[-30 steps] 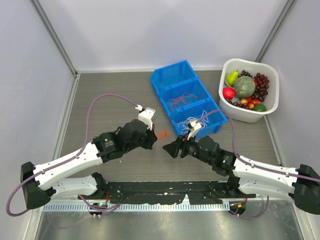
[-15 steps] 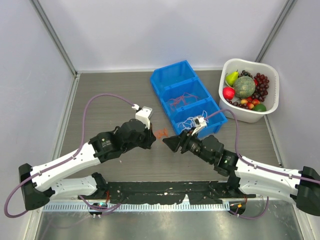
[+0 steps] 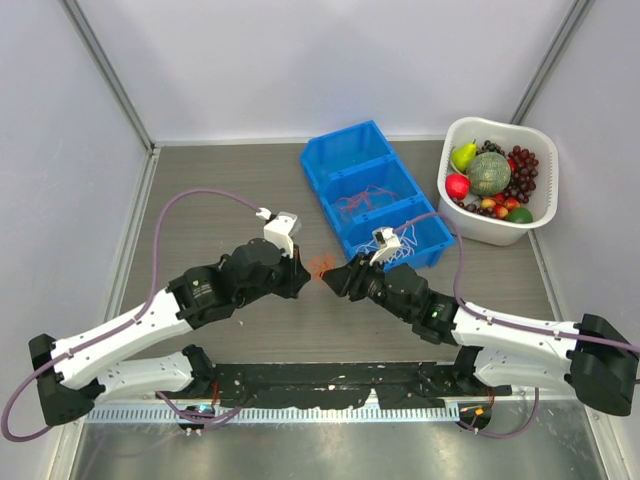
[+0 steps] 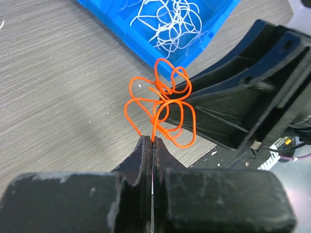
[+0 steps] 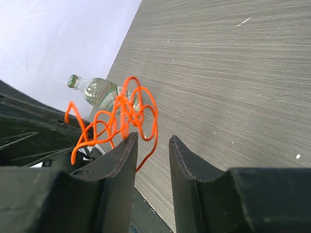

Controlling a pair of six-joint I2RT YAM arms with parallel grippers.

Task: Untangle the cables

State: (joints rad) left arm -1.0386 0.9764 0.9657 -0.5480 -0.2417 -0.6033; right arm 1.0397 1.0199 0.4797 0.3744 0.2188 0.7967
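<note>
A curly orange-red cable [image 3: 320, 266] hangs in a small tangle between the two arms, well above the table. My left gripper [image 3: 303, 272] is shut on its lower strands [image 4: 163, 104], jaws pressed together [image 4: 152, 141]. My right gripper [image 3: 331, 279] faces it from the right, its jaws still apart [image 5: 153, 138]. One loop of the orange cable [image 5: 116, 116] dangles at the gap, beside the left finger [image 5: 127, 145]. White cables [image 3: 405, 247] lie in the blue bin's near compartment, also seen in the left wrist view [image 4: 167, 24]. Pinkish-red cables [image 3: 360, 203] lie in its middle compartment.
The blue three-compartment bin [image 3: 345, 150] stands at the back centre. A white tub [image 3: 497, 236] of fruit sits at the back right. A clear bottle [image 5: 99, 92] shows far off in the right wrist view. Grey walls close in the table on three sides.
My right gripper has moved left up to the orange tangle and its jaws have narrowed. My left gripper, still holding the tangle, has risen slightly.
</note>
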